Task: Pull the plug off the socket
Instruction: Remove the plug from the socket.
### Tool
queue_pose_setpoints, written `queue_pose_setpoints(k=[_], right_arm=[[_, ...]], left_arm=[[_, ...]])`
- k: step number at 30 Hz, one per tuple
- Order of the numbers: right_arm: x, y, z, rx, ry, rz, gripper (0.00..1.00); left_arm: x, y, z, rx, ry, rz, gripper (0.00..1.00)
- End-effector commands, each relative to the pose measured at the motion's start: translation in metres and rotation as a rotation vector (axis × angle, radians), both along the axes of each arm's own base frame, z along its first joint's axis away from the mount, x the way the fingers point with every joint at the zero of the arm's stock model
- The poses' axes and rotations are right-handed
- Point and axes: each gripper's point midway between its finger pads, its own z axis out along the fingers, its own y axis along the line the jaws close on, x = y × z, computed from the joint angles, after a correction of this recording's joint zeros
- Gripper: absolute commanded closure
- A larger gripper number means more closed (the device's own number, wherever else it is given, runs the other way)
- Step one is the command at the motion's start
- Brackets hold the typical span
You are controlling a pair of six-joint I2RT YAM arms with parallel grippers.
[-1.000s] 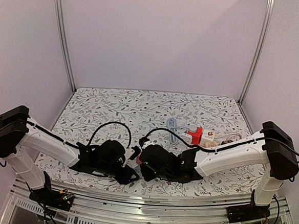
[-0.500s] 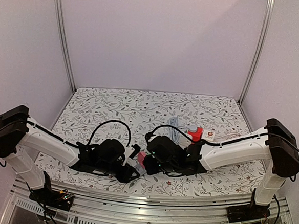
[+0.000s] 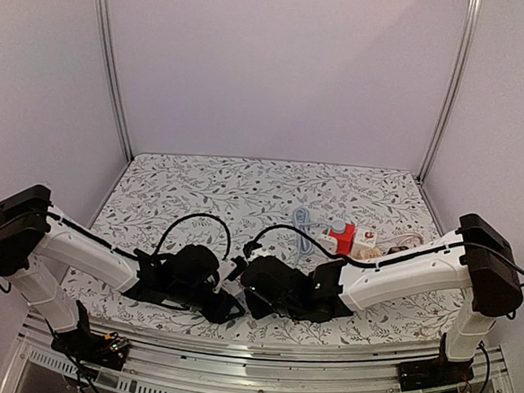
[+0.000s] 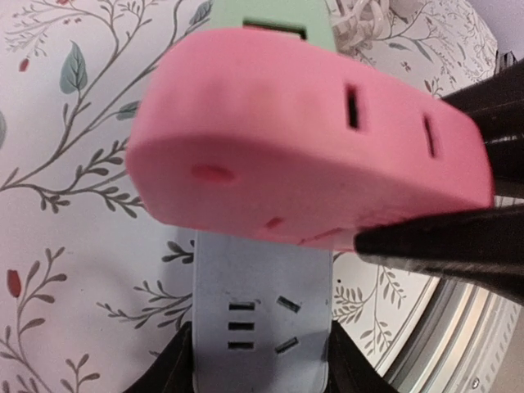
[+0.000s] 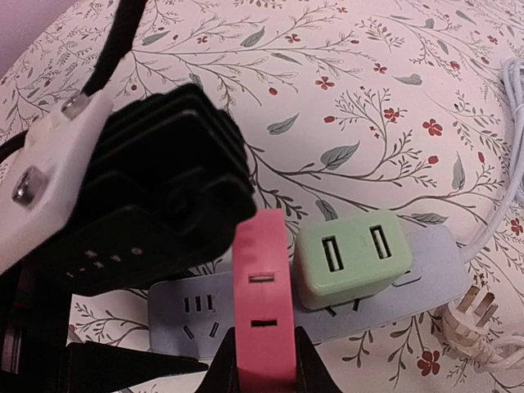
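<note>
Closest to me, just in from the near edge of the desk (image 3: 245, 182) and about midway along it, my 2 pincers meet over the work. My left pincer (image 4: 260, 370) is clamped across the pale power strip (image 4: 262, 282), with a finger against each long side, bracing it on the flowered cloth. My right pincer (image 5: 262, 364) is closed on the pink plug (image 5: 262, 270), squeezing its 2 broad faces from the near end.

The pink plug stands on the strip. On 1 side of it is a free group of sockets, and on the other a green adapter (image 5: 352, 258) is seated just beside it.

Both holds that the task needs look made: the strip is held down and the plug is gripped. I cannot tell whether the pins have come out, because in both wrist views the pink body hides its own foot. The plug sits right over the strip, so I judge the pull itself unfinished. What I think is left is to draw the pink plug straight away from the strip without rocking it into the green adapter, while my left pincer keeps the strip from following.

Just off the strip's end, past the green adapter, lies a loose white plug (image 5: 475, 315) with bare pins and its white cord. Farther back, toward the right side of the desk, a grey coiled cable (image 3: 305, 226) and a red and white block (image 3: 345, 236) lie well apart from my pincers.
</note>
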Motion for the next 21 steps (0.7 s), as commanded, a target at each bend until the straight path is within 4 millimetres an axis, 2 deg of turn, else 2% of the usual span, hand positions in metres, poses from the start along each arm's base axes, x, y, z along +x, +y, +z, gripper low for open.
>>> queue_pose_setpoints(k=[1, 5, 13, 21], right_arm=[[0.000, -0.014, -0.003, -0.099, -0.052, -0.031, 1.00], [0.004, -0.017, 0.000, -0.072, -0.026, -0.054, 1.00], [0.021, -0.033, -0.008, 0.036, 0.112, -0.138, 1.00], [0.027, -0.035, -0.009, 0.105, 0.173, -0.154, 1.00]], left_arm=[[0.005, 0.023, -0.016, 0.079, 0.019, 0.071, 0.88], [0.005, 0.024, -0.017, 0.080, 0.021, 0.075, 0.88], [0.003, 0.028, -0.022, 0.099, 0.027, 0.075, 0.88], [0.003, 0.029, -0.025, 0.106, 0.030, 0.075, 0.89]])
